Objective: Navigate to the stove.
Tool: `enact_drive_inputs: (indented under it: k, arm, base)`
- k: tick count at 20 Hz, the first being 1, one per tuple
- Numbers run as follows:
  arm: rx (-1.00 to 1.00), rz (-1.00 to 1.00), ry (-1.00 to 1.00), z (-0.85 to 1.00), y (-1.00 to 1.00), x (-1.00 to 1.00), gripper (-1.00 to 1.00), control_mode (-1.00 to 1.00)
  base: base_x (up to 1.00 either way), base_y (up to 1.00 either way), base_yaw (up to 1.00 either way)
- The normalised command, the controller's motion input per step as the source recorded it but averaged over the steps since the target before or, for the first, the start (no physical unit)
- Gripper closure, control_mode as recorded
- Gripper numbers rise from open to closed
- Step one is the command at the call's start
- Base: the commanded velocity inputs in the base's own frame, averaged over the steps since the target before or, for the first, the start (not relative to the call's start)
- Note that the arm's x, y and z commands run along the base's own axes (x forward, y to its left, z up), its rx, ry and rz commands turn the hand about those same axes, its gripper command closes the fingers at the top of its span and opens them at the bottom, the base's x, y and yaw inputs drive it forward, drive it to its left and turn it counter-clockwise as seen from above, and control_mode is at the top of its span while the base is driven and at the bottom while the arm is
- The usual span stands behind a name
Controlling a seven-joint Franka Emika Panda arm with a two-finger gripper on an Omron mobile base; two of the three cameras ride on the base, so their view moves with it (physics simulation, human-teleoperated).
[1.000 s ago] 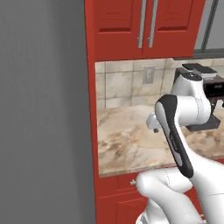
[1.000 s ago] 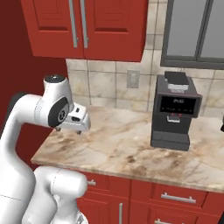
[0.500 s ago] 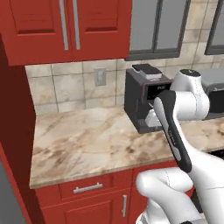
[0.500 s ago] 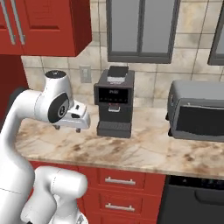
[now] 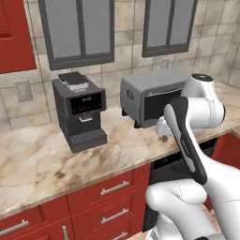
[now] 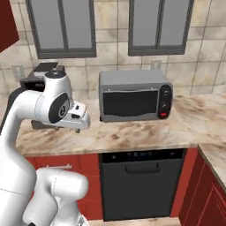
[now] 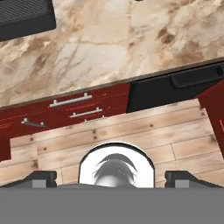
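Note:
The stove is out of view. My gripper [image 6: 79, 123] hangs from the folded arm above the marble counter's front edge [image 6: 132, 143], pointing down. In the hand view my gripper [image 7: 111, 177] is open, with its two dark fingertips [image 7: 41, 177] far apart and nothing between them. Below it that view shows the counter edge, red drawers [image 7: 70, 109] and the wooden floor [image 7: 131, 135]. In the left base view the gripper [image 5: 164, 130] is partly hidden behind my forearm.
A grey boxy toaster oven [image 6: 134, 95] stands on the counter ahead, and a black coffee machine [image 5: 79, 110] to its left. A black dishwasher front [image 6: 141, 183] sits under the counter. The counter turns a corner at the right [image 6: 216, 154]. Grey glass-door cabinets [image 6: 159, 26] hang above.
The base has driven right along the counter and both base views shifted. The red cabinets slid off to the left; the toaster oven and dishwasher came into view. The arm's pose is unchanged.

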Motion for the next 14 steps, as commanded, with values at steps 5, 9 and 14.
enact_drive_inputs:
  k: [5,9,14]
  arm:
    - [0.00,0.00,0.00,0.00,0.00,0.00,-1.00,1.00]
    - [0.00,0.00,0.00,0.00,0.00,0.00,-1.00,1.00]
    - [0.00,0.00,0.00,0.00,0.00,0.00,-1.00,1.00]
  base:
    - [-0.36,-0.46,-0.59]
    - [-0.51,-0.23,-0.62]
    - [-0.85,-0.05,-0.58]
